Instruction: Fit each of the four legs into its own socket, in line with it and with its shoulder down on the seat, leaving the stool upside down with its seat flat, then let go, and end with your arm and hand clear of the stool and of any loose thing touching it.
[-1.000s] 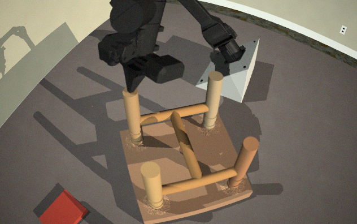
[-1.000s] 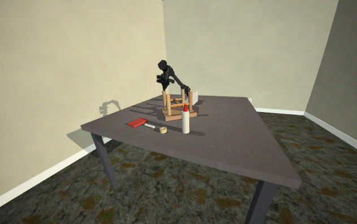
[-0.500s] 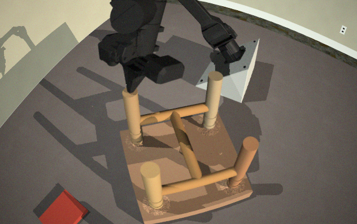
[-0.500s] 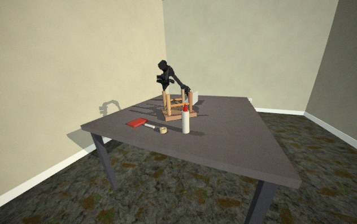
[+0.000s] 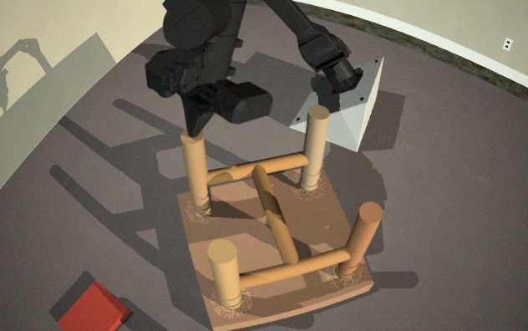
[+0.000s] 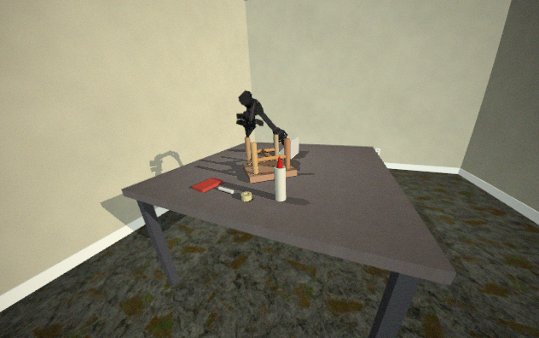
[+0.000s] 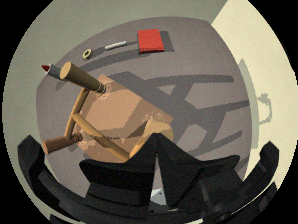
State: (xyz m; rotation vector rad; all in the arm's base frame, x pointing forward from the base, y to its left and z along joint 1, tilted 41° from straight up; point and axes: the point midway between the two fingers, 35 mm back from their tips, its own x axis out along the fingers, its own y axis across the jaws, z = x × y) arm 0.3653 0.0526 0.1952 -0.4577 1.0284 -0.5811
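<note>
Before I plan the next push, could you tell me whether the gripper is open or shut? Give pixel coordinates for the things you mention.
Shut: the gripper's point(image 5: 193, 134) point(image 6: 248, 136) point(image 7: 157, 135) fingertips meet at a single point, with nothing between them.

Nothing has visibly shifted between the earlier pictures and now.
</note>
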